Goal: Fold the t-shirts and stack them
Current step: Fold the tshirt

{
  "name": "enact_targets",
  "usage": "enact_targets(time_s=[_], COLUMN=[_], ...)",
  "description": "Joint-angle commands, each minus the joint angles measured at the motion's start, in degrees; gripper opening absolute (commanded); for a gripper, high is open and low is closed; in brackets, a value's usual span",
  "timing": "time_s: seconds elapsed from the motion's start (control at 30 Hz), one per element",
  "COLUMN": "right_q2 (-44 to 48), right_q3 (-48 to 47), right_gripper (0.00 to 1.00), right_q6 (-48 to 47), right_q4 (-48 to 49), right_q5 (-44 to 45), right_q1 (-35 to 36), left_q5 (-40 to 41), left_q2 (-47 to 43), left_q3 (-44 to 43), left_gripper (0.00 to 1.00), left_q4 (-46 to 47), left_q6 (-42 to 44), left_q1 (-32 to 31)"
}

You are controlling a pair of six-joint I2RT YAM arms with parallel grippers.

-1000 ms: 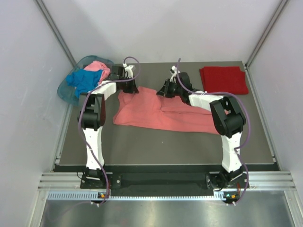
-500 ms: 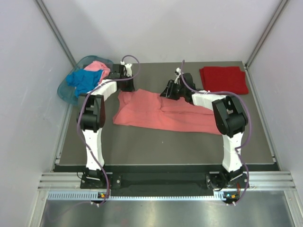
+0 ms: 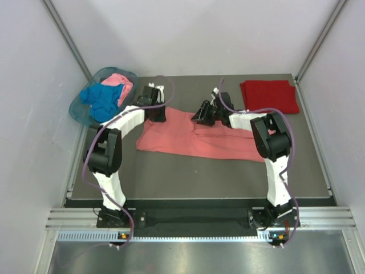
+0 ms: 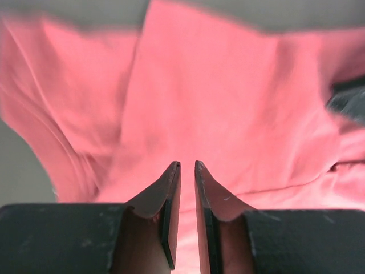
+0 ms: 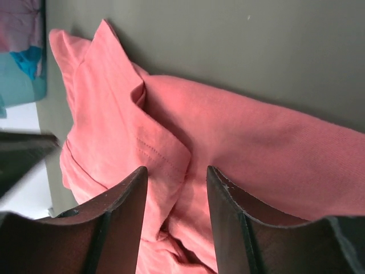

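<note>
A salmon-coral t-shirt [image 3: 182,137] lies spread across the middle of the table, with folds along its back edge. My left gripper [image 3: 155,112] hovers over its back left corner. In the left wrist view its jaws [image 4: 186,165] stand narrowly open with only the shirt [image 4: 228,103] below. My right gripper [image 3: 203,113] is over the back middle edge. It is open [image 5: 175,169] above a folded sleeve of the shirt [image 5: 256,142], holding nothing. A folded dark red t-shirt [image 3: 269,96] lies at the back right. A bright blue t-shirt [image 3: 100,100] and a light pink one [image 3: 120,83] sit crumpled in the basket.
The translucent teal basket [image 3: 77,109] stands at the back left corner, partly off the dark mat. White walls and metal frame posts close in on both sides. Bare mat lies in front of the salmon shirt.
Both grippers went from shut to open and let go of the salmon shirt's back edge. The left gripper moved nearer; the right one shifted a little nearer.
</note>
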State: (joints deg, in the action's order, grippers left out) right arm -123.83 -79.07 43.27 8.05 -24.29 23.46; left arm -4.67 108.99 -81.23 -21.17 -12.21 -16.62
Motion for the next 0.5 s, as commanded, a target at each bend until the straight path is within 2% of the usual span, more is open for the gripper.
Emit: enact_targets(time_s=[0.0,0.2,0.33,0.47], right_q2=[-0.6,-1.4,-0.5,0.0], right_q3=[-0.7,0.7,3.3,5.8], right_gripper=[0.46,0.43,0.27,0.23], right_q6=[4.1,7.5,8.8,13.1], right_q4=[5.0,10.0,17.2,26.8], right_q5=[-0.7,-2.1,-1.9,-3.0], right_q1=[0.0,0.0,-0.2,-0.9], left_q5=[0.4,1.5,3.3,5.8], left_q2=[-4.2,-7.7,-8.8,-8.4], left_q3=[7.6,15.8,18.9,20.8], left_gripper=[0.22,0.23,0.24,0.24], left_q4=[2.1,5.5,6.8,7.5], left_q6=[-6.7,-8.6,-8.8,-9.1], left_q1=[0.8,0.8,0.9,0.9])
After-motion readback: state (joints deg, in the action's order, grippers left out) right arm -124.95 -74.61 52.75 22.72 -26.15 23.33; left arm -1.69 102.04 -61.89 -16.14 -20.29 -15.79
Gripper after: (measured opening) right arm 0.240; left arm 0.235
